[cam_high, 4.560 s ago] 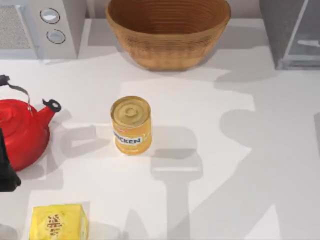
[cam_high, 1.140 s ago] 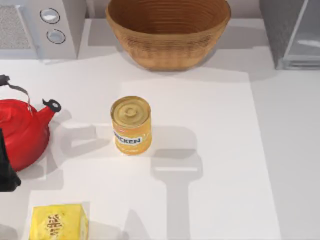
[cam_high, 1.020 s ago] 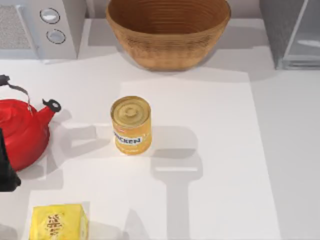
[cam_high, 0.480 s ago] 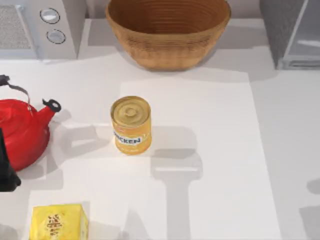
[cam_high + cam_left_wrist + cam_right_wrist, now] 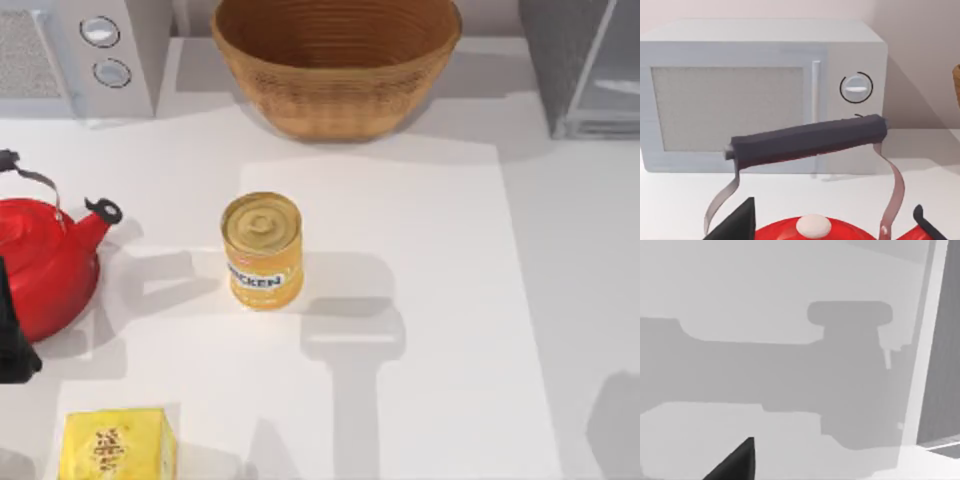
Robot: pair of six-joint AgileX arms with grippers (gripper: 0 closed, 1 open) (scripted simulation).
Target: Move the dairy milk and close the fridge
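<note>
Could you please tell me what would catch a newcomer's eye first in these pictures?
Most striking is the glossy red kettle with a dark handle at the table's left edge, standing in front of the grey appliance with two round knobs. Next comes the yellow can with a gold lid, upright near the middle of the white table, and behind it the big woven brown basket. The grey speckled fridge sits at the far right corner.
</note>
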